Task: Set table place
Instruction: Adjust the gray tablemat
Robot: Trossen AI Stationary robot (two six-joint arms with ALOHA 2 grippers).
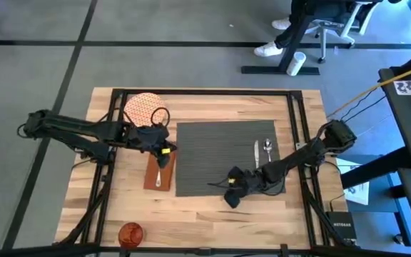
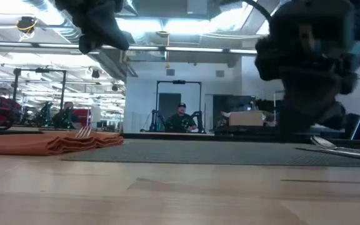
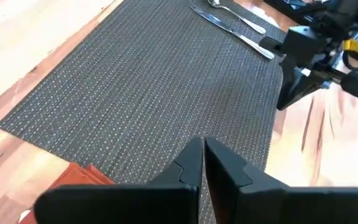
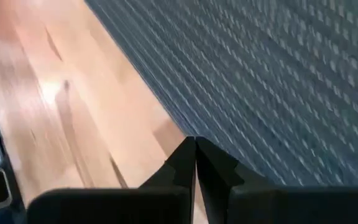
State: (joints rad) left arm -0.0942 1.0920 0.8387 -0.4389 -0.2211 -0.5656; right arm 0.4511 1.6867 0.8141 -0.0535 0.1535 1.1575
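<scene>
Left gripper (image 1: pixel 164 151) hides the plate (image 1: pixel 140 107) edge (fingers closed).

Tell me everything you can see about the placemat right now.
The placemat is a dark grey ribbed rectangle, woven-looking, lying flat mid-table. A knife and spoon lie on its right part; its middle is bare. The brown napkin lies beside its left edge. The right pincer, shut, is at its near edge.

One placemat (image 1: pixel 216 153), one plate (image 1: pixel 143 107), one napkin (image 1: pixel 159 170), one cup (image 1: pixel 130 233) — and three pieces of cutlery: fork (image 1: pixel 160 177), knife (image 1: pixel 256 155), spoon (image 1: pixel 267 149).
</scene>
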